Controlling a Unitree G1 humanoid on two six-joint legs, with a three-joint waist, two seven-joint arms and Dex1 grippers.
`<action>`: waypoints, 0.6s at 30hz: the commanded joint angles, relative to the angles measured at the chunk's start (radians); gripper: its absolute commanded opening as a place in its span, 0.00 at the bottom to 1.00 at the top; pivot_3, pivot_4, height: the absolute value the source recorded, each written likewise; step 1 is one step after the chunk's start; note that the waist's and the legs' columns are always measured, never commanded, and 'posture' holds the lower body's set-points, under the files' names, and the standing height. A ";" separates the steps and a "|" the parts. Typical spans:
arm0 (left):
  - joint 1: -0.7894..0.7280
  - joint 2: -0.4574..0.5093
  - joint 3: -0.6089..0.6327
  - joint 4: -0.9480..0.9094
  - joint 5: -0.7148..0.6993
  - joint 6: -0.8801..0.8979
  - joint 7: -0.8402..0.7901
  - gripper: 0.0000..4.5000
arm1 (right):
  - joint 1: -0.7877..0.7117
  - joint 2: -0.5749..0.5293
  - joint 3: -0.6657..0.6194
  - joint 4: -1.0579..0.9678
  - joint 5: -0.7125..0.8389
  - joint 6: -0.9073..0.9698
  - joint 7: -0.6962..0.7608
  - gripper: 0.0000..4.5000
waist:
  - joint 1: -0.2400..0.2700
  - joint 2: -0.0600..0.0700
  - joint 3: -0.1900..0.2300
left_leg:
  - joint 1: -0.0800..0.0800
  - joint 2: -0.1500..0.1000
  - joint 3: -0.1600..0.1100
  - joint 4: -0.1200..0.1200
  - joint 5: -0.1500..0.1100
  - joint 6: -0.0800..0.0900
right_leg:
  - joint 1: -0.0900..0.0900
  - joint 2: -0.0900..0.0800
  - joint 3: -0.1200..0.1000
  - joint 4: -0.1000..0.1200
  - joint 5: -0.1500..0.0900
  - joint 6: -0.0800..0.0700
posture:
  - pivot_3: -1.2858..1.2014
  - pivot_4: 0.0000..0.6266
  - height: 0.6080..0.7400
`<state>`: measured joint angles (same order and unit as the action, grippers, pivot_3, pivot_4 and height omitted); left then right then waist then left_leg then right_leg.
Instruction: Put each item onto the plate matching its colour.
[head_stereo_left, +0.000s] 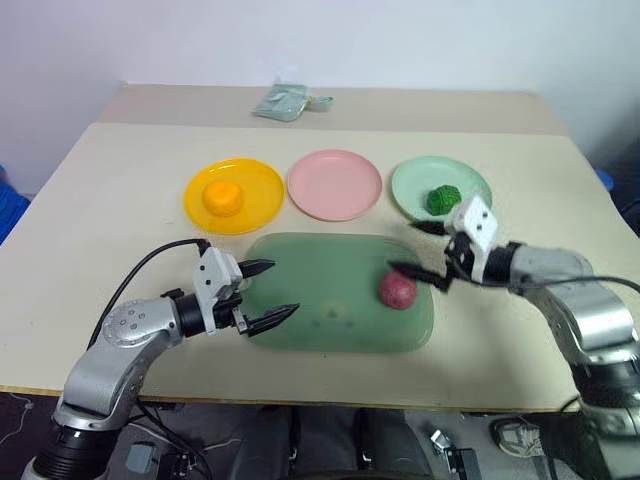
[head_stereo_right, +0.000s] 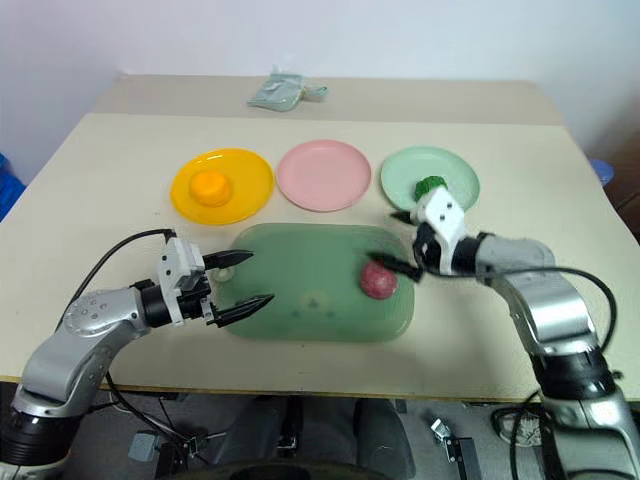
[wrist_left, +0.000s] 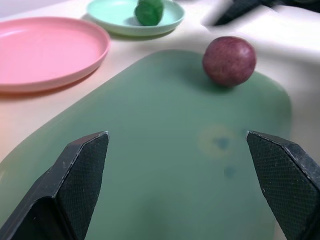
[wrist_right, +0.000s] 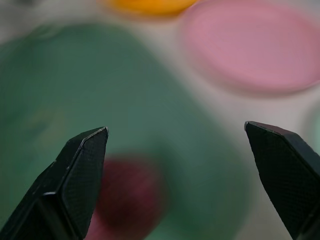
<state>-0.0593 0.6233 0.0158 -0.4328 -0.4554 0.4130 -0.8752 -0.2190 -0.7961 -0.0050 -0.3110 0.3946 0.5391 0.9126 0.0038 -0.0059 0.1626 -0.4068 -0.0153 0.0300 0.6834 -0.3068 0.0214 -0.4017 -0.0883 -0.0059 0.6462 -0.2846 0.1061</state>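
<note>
A: Starting nearest: left gripper (head_stereo_left: 270, 290) hovering over the near-left edge of the tray (head_stereo_left: 320, 330), fingers spread wide, holding nothing. Right gripper (head_stereo_left: 420, 250) at the tray's right end, fingers also spread wide and empty, one tip low beside the reddish-purple ball (head_stereo_left: 397, 290), the other raised toward the mint plate (head_stereo_left: 410, 185).

B: And the ball itself?

A: Resting on the tray near its right end, apart from either finger, not yet on any plate. Farther back: pink plate (head_stereo_left: 334, 184) bare, in the middle of the row. Orange ball (head_stereo_left: 224, 196) already on the yellow plate (head_stereo_left: 260, 195), ridged green ball (head_stereo_left: 442, 199) already on the mint plate. Farthest, a pale packet (head_stereo_left: 282, 102) near the table's back edge, no part of the job.

B: So, probably one item left. Best way to take it?

A: Bringing the right gripper down so the ball sits squarely between the fingers, not off one tip. Closing across the widest part, gently; likely to roll away on the smooth tray if nudged from one side. Lifting clear of the tray's rim before crossing to the pink plate. Lowering close to the plate's centre before letting go, to keep the ball from rolling off the shallow edge.
</note>
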 joint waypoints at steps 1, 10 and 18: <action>-0.039 0.002 -0.007 0.004 -0.011 -0.012 -0.017 1.00 | 0.039 -0.013 0.029 -0.045 -0.053 -0.024 -0.019 0.99 | -0.004 0.000 0.000 | 0.000 0.000 0.000 0.000 0.000 0.000 | 0.000 0.000 0.000 0.000 0.000 0.000 | 0.52 0.24 1.00; -0.052 -0.001 -0.010 0.010 -0.011 -0.010 -0.020 1.00 | 0.035 0.028 0.064 -0.008 -0.080 -0.024 -0.045 0.80 | -0.015 0.000 0.000 | -0.001 0.000 0.000 -0.001 0.001 -0.002 | -0.001 0.000 0.000 0.000 0.000 0.000 | 0.52 0.24 1.00; -0.003 -0.001 0.059 0.008 -0.001 -0.019 0.037 1.00 | -0.132 0.145 0.064 0.045 -0.076 -0.050 -0.116 0.57 | -0.024 0.000 0.000 | -0.001 0.000 0.000 -0.001 0.001 -0.002 | -0.002 0.000 0.000 0.000 0.000 0.000 | 0.52 0.24 1.00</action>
<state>-0.0696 0.6216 0.0261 -0.4073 -0.4539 0.4106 -0.8629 -0.2853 -0.6864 0.0691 -0.2638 0.3171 0.5154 0.8328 -0.0202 -0.0056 0.1625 -0.4073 -0.0146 0.0301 0.6823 -0.3055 0.0189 -0.4038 -0.0875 -0.0058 0.6467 -0.2846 0.1060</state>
